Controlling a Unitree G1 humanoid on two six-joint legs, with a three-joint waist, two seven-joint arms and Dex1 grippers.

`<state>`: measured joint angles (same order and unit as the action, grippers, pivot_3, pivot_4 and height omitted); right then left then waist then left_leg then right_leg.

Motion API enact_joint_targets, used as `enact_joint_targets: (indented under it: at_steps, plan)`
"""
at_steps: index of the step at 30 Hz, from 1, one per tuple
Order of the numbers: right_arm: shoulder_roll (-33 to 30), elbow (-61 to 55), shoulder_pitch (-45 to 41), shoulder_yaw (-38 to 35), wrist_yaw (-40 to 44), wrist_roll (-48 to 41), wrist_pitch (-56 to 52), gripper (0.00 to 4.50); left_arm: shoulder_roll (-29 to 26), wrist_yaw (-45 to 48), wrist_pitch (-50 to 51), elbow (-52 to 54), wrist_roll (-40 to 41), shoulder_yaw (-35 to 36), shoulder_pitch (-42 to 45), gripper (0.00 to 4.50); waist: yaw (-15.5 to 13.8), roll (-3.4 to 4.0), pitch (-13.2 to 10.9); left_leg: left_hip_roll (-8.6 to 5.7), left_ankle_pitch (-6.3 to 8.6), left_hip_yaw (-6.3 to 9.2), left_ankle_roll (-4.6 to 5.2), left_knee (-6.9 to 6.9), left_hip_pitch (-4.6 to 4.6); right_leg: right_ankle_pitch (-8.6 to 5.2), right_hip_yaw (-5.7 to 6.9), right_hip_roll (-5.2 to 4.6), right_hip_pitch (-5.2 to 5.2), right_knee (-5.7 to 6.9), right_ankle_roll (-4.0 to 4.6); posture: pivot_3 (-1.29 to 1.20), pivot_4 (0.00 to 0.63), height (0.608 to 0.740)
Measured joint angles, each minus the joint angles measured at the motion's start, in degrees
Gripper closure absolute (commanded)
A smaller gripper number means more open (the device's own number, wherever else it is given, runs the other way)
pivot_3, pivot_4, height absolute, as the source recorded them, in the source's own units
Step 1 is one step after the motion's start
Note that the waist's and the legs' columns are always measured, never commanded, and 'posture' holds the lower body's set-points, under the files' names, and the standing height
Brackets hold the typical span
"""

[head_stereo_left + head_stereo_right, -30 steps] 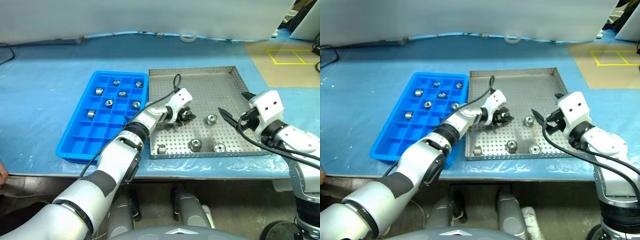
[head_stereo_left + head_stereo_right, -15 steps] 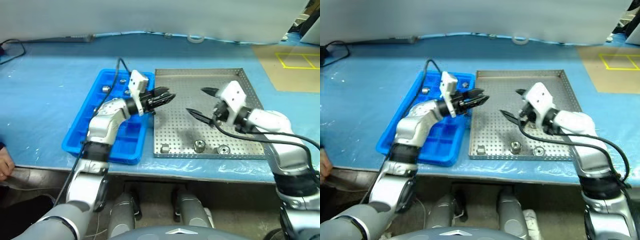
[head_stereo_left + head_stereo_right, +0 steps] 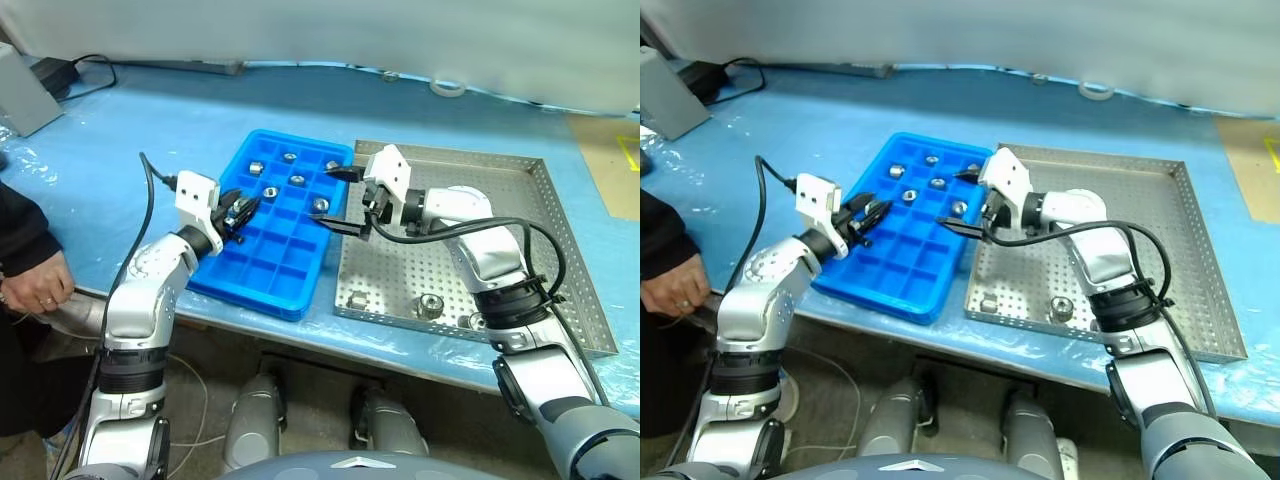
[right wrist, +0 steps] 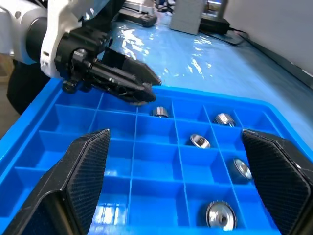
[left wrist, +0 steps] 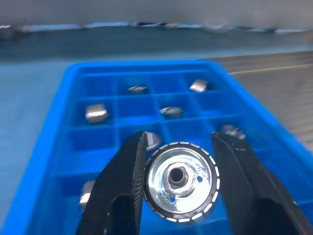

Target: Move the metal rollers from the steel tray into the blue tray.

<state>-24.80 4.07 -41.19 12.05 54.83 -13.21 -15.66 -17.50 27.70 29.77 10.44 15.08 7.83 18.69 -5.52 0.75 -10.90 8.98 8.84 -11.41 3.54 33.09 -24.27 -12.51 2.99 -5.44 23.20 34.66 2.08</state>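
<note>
Metal roller (image 5: 180, 182) pinched in left tool (image 5: 179, 188) above blue tray (image 5: 58, 147).

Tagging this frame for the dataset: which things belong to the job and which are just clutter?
Job:
- metal rollers, one in the left gripper
- steel tray
- blue tray
- left gripper, shut on a roller
- right gripper, open over the blue tray's edge

Clutter:
- tape roll
- black cable
- person's hand
</note>
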Motion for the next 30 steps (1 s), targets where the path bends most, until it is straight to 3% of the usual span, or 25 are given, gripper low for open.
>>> enact_joint_targets:
  at_steps: [9, 22, 29, 30]
  plan:
    - [1.0, 3.5, -2.1, 0.5, 2.6, 1.8, 3.1, 0.00, -2.7, 0.8, -0.7, 4.0, 0.5, -1.6, -9.1, 2.76, -0.4, -0.06, 0.0, 0.07, -0.08, 0.01, -0.13, -0.07, 0.05, 0.00, 0.00, 0.06, 0.07, 0.07, 0.00, 0.18, 0.150, 0.740]
    - [0.1, 3.0, -0.4, 0.4, 1.1, 3.4, 2.9, 0.00, -1.3, -2.8, -1.3, -2.8, -0.3, -2.0, -3.6, 2.76, -0.2, -0.07, 0.0, 0.09, -0.19, 0.01, -0.29, -0.26, 0.14, 0.00, -0.02, 0.12, 0.09, 0.08, 0.00, 0.12, 0.150, 0.740]
    - [-0.7, 1.4, 0.7, -0.1, 0.0, 3.6, 2.4, 0.00, -1.7, -1.0, -1.3, -3.8, 0.1, -2.8, -2.9, 0.53, 0.0, -0.07, 0.0, 0.11, -0.19, 0.01, -0.30, -0.26, 0.17, 0.00, -0.02, 0.13, 0.08, 0.09, 0.01, 0.11, 0.150, 0.740]
    - [-0.7, 1.4, 0.8, -0.1, -0.1, 3.6, 2.4, 0.00, -1.7, -1.1, -1.3, -4.1, 0.0, -2.9, -2.7, 0.53, 0.0, -0.07, 0.0, 0.11, -0.19, 0.01, -0.30, -0.25, 0.17, 0.00, -0.02, 0.13, 0.08, 0.10, 0.01, 0.11, 0.150, 0.740]
